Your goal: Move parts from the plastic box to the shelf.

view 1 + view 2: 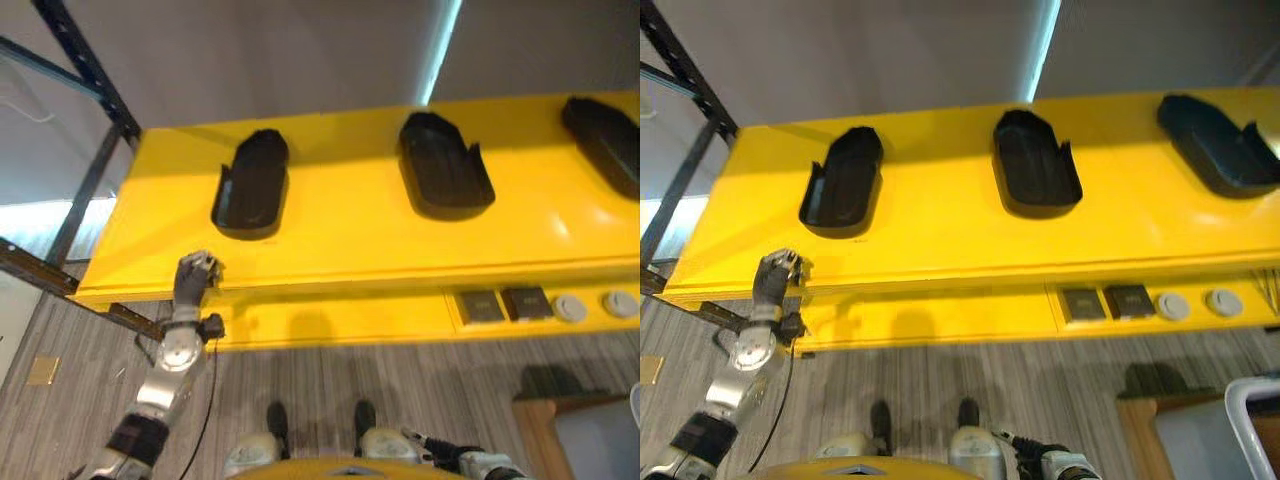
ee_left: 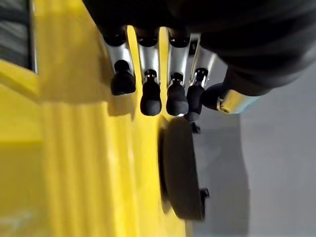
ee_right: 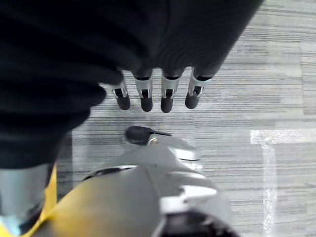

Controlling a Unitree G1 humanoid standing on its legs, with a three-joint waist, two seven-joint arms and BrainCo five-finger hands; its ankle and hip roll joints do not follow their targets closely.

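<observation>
Your left hand (image 1: pixel 195 272): raised at front edge of yellow shelf (image 1: pixel 340 230), fingers relaxed, holding nothing. Three black parts (image 1: pixel 252 183) (image 1: pixel 443 166) (image 1: pixel 604 141) lie spaced along shelf top. Your right hand (image 3: pixel 158 94): hangs low over floor, fingers loosely straight, empty.

Yellow shelf (image 1: pixel 340 225) carries three black parts. One lies left (image 1: pixel 251 184), one centre (image 1: pixel 443 166), one right (image 1: pixel 605 140), well apart.
</observation>
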